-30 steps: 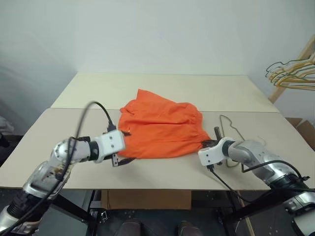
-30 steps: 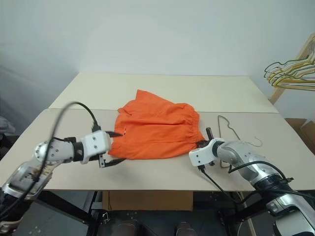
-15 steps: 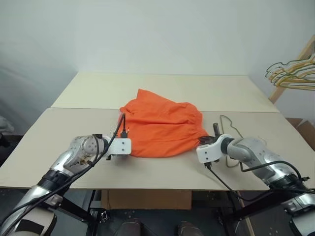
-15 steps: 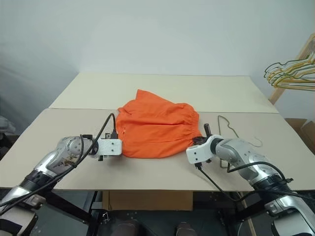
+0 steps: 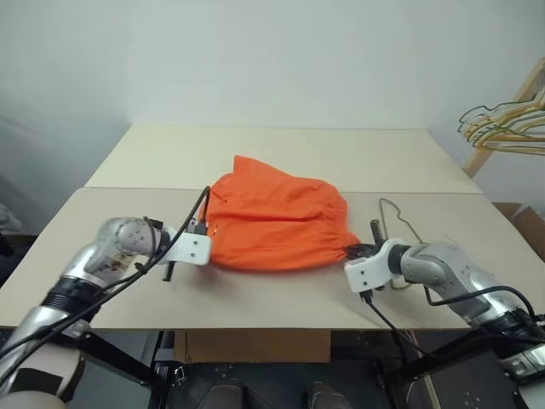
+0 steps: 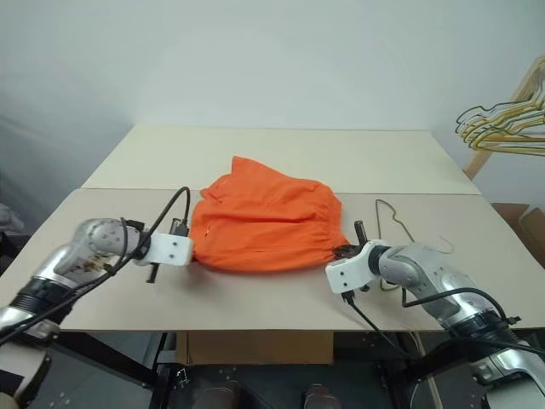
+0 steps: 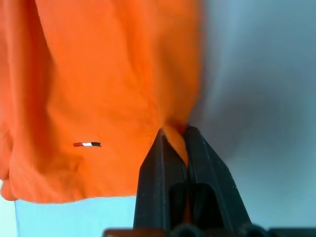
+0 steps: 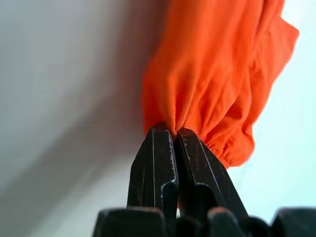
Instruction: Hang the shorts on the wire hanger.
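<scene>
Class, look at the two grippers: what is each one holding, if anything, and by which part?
Both hold the shorts. The left gripper pinches a fold at their left edge; the right gripper pinches gathered fabric at their right edge, by the waistband.

A: You've got two pale beige tables [image 5: 281, 153] butted together, with the seam running across under the far part of the shorts [image 5: 277, 221].

B: What's directly on them?

A: The shorts, bunched, on the near table; their far edge reaches past the seam. The wire hanger [image 5: 398, 223] lies flat just beside them on your right, on the near table, hook towards the right edge.

B: Touching?

A: No, the head views show a gap.
</scene>
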